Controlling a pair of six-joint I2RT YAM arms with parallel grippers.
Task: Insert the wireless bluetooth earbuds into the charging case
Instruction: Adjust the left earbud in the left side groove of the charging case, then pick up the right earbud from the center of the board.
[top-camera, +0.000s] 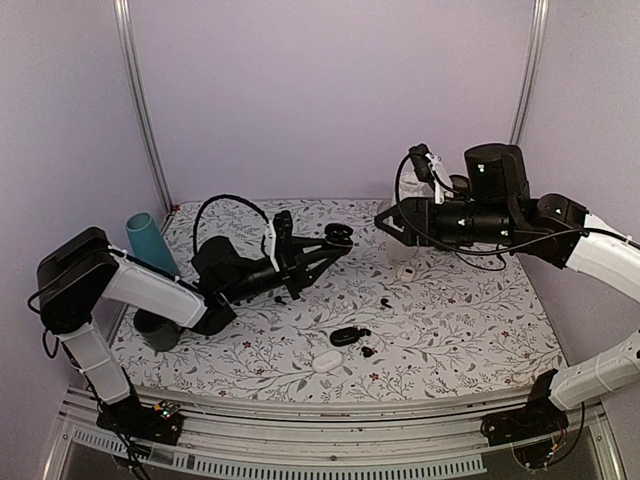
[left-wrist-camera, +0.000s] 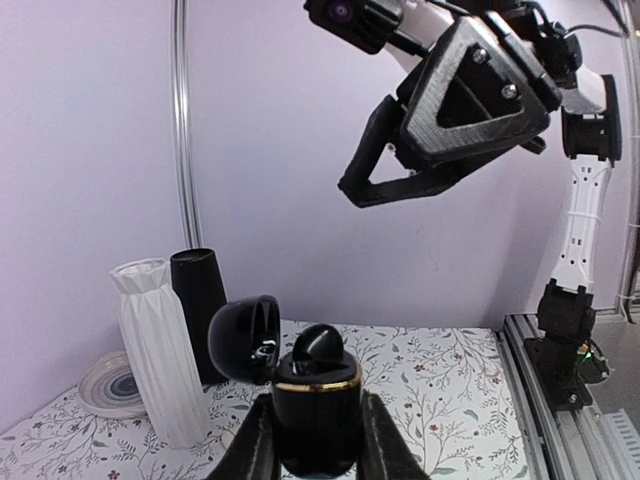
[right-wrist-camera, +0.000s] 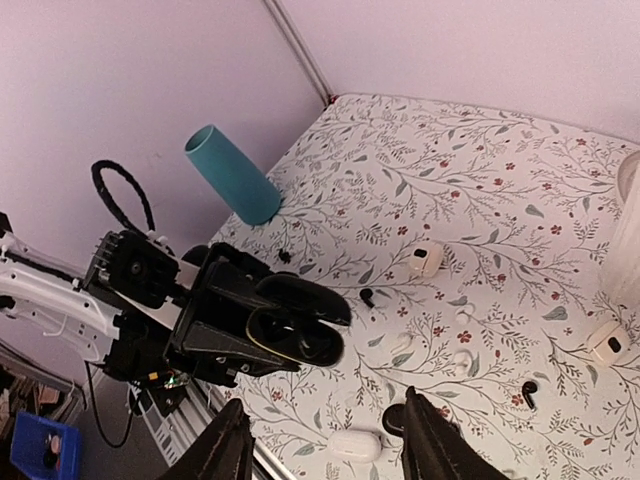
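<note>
My left gripper (top-camera: 333, 240) is shut on an open black charging case (top-camera: 341, 233) and holds it in the air over the mat. In the left wrist view the gripper (left-wrist-camera: 316, 458) clamps the case body (left-wrist-camera: 318, 405); the lid (left-wrist-camera: 245, 340) is swung open to the left, and one glossy black earbud (left-wrist-camera: 318, 350) sticks up out of a well. My right gripper (top-camera: 390, 222) hovers just right of the case, open and empty (right-wrist-camera: 325, 452). The case (right-wrist-camera: 295, 338) is to its left. Loose black earbuds (right-wrist-camera: 368, 297) (right-wrist-camera: 528, 392) lie on the mat.
A teal cup (top-camera: 150, 243) and a dark cup (top-camera: 158, 330) stand at the left. A white vase (left-wrist-camera: 155, 365), a black vase (left-wrist-camera: 198, 310) and a plate (left-wrist-camera: 108, 380) stand at the back right. Other white cases (right-wrist-camera: 425, 259) (right-wrist-camera: 355, 444), white earbuds (right-wrist-camera: 462, 312) and a black case (top-camera: 347, 336) lie on the mat.
</note>
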